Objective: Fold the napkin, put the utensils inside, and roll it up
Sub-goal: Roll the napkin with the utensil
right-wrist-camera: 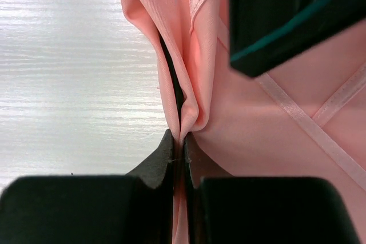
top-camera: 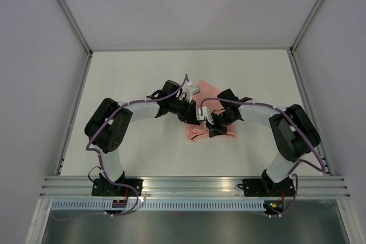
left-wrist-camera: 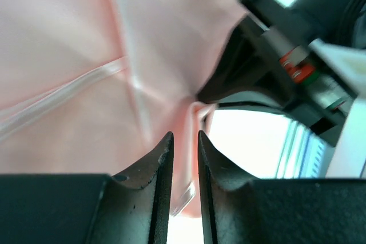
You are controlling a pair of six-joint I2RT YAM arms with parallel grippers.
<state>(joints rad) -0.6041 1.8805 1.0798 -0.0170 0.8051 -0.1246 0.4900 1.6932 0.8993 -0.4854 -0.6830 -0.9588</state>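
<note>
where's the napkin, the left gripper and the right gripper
napkin [right-wrist-camera: 274, 141], right wrist view: flat cloth right of the pinched fold
left gripper [left-wrist-camera: 185, 136], left wrist view: gap between its fingertips
right gripper [right-wrist-camera: 179, 141], right wrist view: where its fingertips pinch the fold

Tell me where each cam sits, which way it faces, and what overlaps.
Top external: above and behind the bases, looking down on the table; shows left arm, right arm and napkin.
Left wrist: looks along the left gripper, jaws slightly apart, onto the napkin.
Right wrist: looks along the right gripper, shut on a napkin fold.
Shared: both wrist views show the napkin and the opposite gripper.
</note>
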